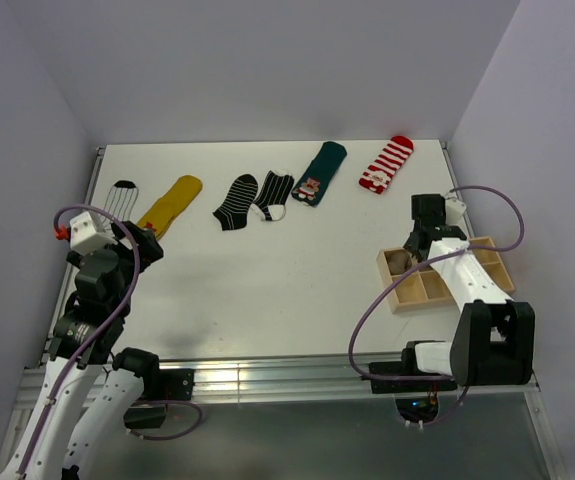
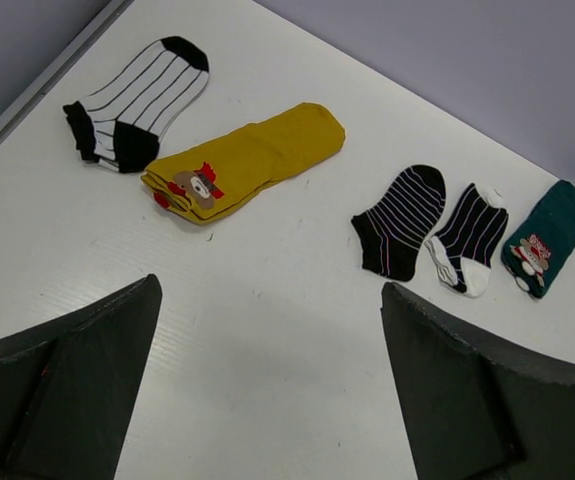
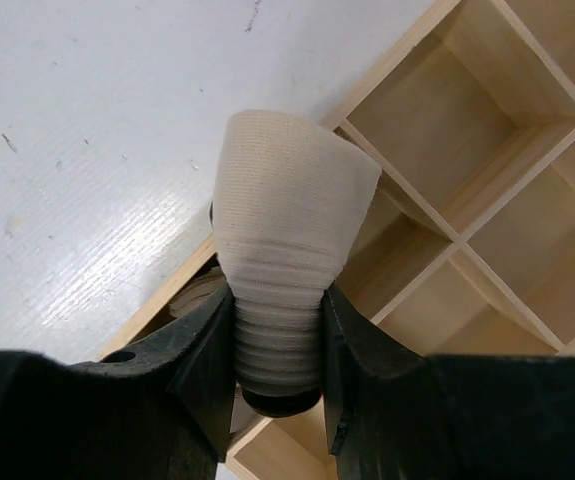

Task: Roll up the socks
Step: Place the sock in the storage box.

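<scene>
The cream ribbed fabric sock (image 3: 287, 220) disappears at bottom centre between the right end effector's (image 3: 277, 325) fingers. The pale wooden compartment tray (image 3: 487, 200) is cut off by the right edge.

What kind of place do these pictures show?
Probably a robot test bench in a lab: two arms bolted to a metal rail, a white table walled by plain panels, and socks laid in a row.

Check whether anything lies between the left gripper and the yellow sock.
Nothing visible does. The left gripper hangs open over bare table, the yellow sock ahead of it; the white striped sock lies beside that one, out of the way.
</scene>
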`<state>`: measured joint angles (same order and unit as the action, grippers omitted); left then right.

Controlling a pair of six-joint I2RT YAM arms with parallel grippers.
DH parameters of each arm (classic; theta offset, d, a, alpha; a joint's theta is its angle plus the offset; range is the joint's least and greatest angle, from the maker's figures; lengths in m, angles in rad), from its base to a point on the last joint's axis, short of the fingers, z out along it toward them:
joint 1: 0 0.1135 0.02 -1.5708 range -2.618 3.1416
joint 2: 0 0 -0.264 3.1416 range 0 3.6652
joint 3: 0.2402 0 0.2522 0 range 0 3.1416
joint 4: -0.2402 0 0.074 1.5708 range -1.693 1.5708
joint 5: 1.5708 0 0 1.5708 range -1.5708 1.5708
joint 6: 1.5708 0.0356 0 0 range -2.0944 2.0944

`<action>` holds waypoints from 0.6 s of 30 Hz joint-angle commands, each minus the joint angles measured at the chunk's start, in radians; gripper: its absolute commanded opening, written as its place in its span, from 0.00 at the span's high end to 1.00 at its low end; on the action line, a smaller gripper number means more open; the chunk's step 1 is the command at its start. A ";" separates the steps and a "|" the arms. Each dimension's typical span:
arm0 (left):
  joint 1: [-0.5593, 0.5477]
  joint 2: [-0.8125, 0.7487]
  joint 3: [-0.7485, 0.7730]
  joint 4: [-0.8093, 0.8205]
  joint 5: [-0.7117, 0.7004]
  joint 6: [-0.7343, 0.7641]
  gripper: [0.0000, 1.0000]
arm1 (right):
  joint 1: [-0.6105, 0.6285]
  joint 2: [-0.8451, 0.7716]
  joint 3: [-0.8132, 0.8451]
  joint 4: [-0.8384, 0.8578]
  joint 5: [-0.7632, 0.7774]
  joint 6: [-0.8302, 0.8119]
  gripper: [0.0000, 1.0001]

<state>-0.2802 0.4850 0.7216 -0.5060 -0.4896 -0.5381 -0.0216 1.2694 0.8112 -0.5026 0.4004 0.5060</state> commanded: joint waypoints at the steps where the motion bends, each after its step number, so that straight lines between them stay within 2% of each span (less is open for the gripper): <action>1: -0.007 -0.016 -0.008 0.006 -0.023 0.017 0.03 | -0.021 0.025 -0.012 0.044 -0.017 -0.008 1.00; 10: -0.014 -0.033 -0.014 0.011 -0.020 0.018 0.03 | -0.124 0.031 -0.055 0.039 -0.060 0.006 1.00; 13: -0.016 -0.031 -0.014 0.011 -0.020 0.018 0.03 | -0.129 0.021 -0.055 0.018 -0.025 0.028 1.00; 18: -0.017 -0.033 -0.014 0.012 -0.014 0.021 0.03 | -0.130 -0.123 -0.063 -0.043 0.115 0.077 1.00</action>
<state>-0.2935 0.4618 0.7067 -0.5064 -0.4950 -0.5354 -0.1383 1.2472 0.7570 -0.5007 0.3798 0.5411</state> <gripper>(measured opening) 0.972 0.397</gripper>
